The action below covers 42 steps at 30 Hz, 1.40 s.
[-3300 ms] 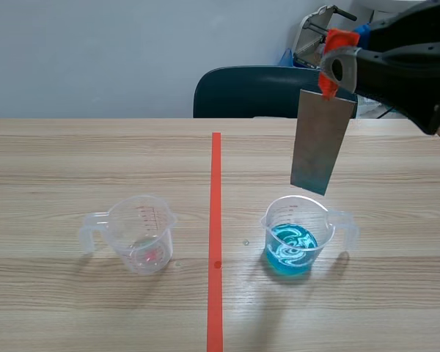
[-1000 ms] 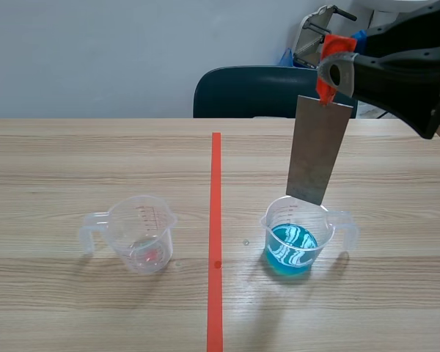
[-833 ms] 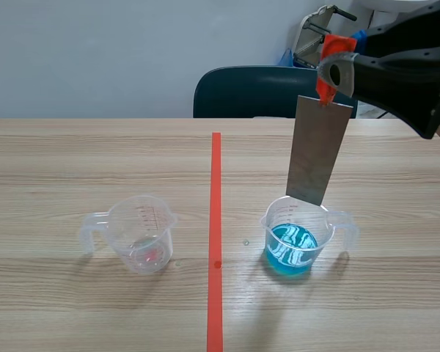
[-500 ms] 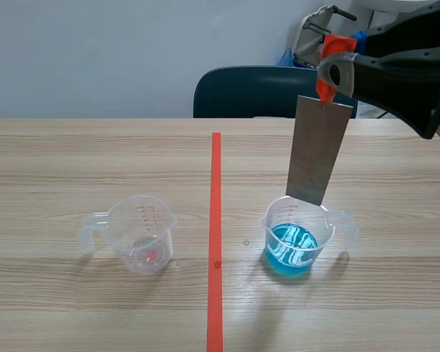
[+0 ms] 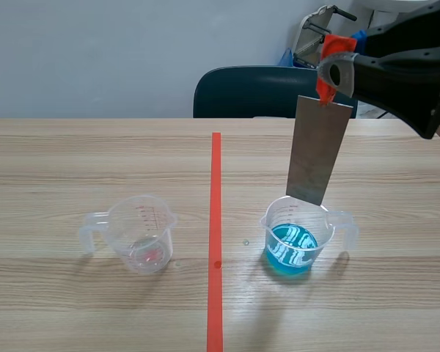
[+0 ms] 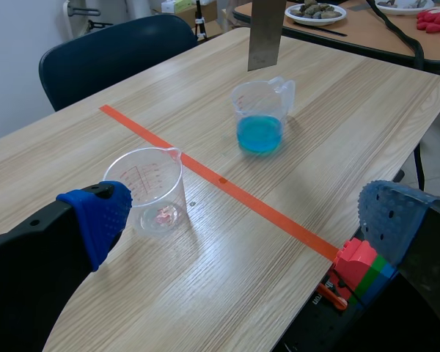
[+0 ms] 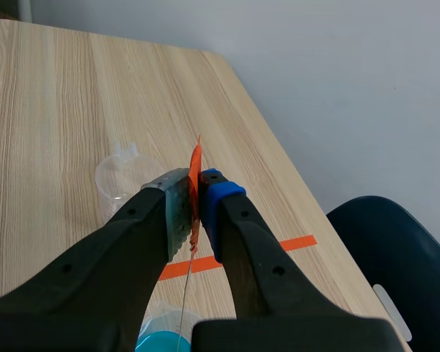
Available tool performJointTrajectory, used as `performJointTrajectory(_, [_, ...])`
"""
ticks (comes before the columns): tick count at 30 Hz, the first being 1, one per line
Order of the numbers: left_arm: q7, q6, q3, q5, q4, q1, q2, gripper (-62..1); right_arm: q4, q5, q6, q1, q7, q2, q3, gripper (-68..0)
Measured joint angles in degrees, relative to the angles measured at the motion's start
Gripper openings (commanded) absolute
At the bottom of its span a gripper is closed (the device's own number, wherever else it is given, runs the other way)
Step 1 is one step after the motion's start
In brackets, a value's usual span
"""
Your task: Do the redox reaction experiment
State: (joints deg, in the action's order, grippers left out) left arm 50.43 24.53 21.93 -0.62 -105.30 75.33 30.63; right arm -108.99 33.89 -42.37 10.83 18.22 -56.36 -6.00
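Observation:
My right gripper point(image 5: 334, 72) is raised at the right, shut on the orange-taped top of a grey metal plate point(image 5: 319, 150). The plate hangs upright, and its lower edge is level with the far rim of a clear cup of blue liquid point(image 5: 293, 238). In the right wrist view the fingers point(image 7: 221, 196) pinch the orange tape, with the plate point(image 7: 185, 293) edge-on below and the blue cup point(image 7: 165, 334) under it. A second clear cup point(image 5: 141, 233) stands left of the red line. My left gripper point(image 6: 249, 213) is open and raised, near that cup point(image 6: 148, 187), with the blue cup point(image 6: 260, 117) and plate point(image 6: 266, 33) farther off.
A dark blue chair point(image 5: 257, 92) stands behind the table's far edge. A red tape line point(image 5: 215, 242) runs down the middle. In the left wrist view a coloured block point(image 6: 363, 264) sits beyond the table's edge, and another table point(image 6: 367, 29) with dishes stands behind.
Since 3.3 s ago the plate has come down slightly and shifted a little left, toward the blue cup's rim. Over the last second nothing moves.

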Motion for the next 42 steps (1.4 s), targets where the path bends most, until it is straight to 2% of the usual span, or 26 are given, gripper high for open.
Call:
performJointTrajectory(19, [0.0,0.0,0.0,0.0,0.0,0.0,0.0,1.4,0.0,0.0,0.0,0.0,0.0,0.0,-0.1,-66.8])
performJointTrajectory(23, [0.0,0.0,0.0,0.0,0.0,0.0,0.0,1.4,0.0,-1.4,0.0,0.0,0.2,1.0,-0.1,-66.8])
performJointTrajectory(32, [0.0,0.0,0.0,0.0,0.0,0.0,0.0,1.4,0.0,-1.3,0.0,0.0,0.2,1.4,-0.1,-66.8])
performJointTrajectory(33, [0.0,-0.2,0.0,0.0,0.0,0.0,0.0,-1.2,0.0,-1.3,0.0,0.0,0.2,1.4,-0.1,-66.8])
performJointTrajectory(34, [0.0,-0.5,0.0,0.0,0.0,0.0,0.0,-9.2,0.0,-1.3,0.0,0.0,0.2,1.4,-0.1,-66.8])
performJointTrajectory(38, [0.0,-4.0,0.0,0.0,0.0,0.0,0.0,-51.4,0.0,-1.3,0.0,0.0,0.2,1.4,-0.1,-66.8])
performJointTrajectory(39, [0.0,-5.1,0.0,0.2,0.0,0.0,0.0,-60.2,0.0,-1.3,0.0,0.0,0.2,1.4,-0.1,-66.8])
performJointTrajectory(42, [0.9,-6.5,0.0,0.2,0.0,-0.2,0.0,-59.3,0.0,-1.3,0.0,0.0,0.2,1.4,-0.1,-66.8])
